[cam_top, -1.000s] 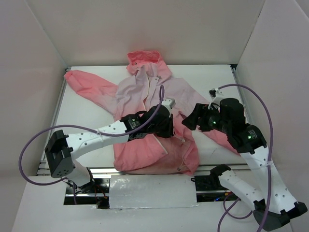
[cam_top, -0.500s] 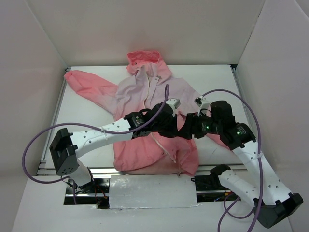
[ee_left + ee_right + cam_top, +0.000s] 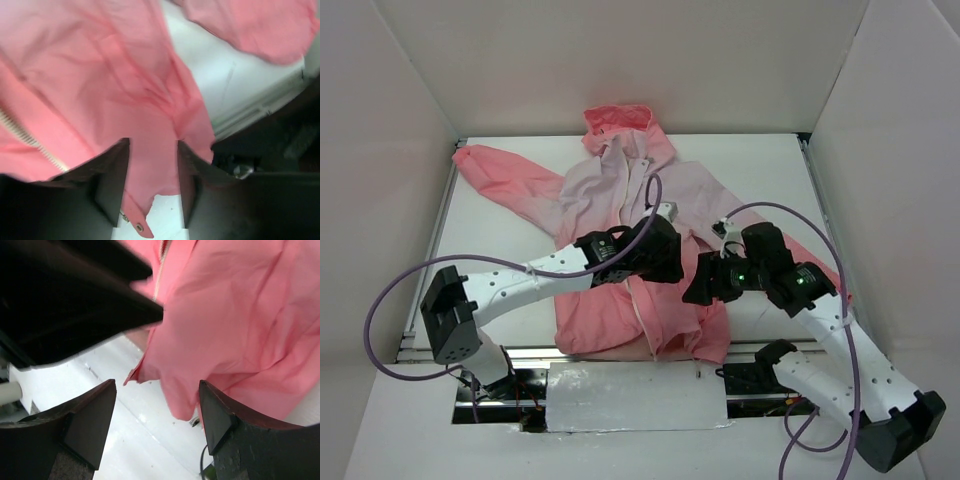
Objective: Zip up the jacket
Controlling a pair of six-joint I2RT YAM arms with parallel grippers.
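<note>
The jacket (image 3: 605,195) lies flat on the white table, hood at the far end, coral pink below and pale across the chest. Its white zipper (image 3: 642,312) runs down the lower front. My left gripper (image 3: 665,262) is open over the lower front. In the left wrist view (image 3: 152,145) the pink hem lies between its fingers (image 3: 112,180), with zipper teeth (image 3: 25,137) at the left and a snap tab (image 3: 137,227) below. My right gripper (image 3: 698,288) is open just right of it. In the right wrist view (image 3: 157,385) the jacket's bottom corner (image 3: 200,360) lies between the spread fingers.
White walls enclose the table on three sides. One sleeve (image 3: 500,175) stretches to the far left; the other (image 3: 775,285) lies under my right arm. The table's front edge and a foil-covered strip (image 3: 635,395) run just below the hem. My left arm's black body (image 3: 65,300) fills the upper left of the right wrist view.
My right gripper has moved left and nearer, down to the jacket's lower right hem. The right front panel has shifted left, so the zipper edge now runs down the middle. The left gripper has barely shifted.
</note>
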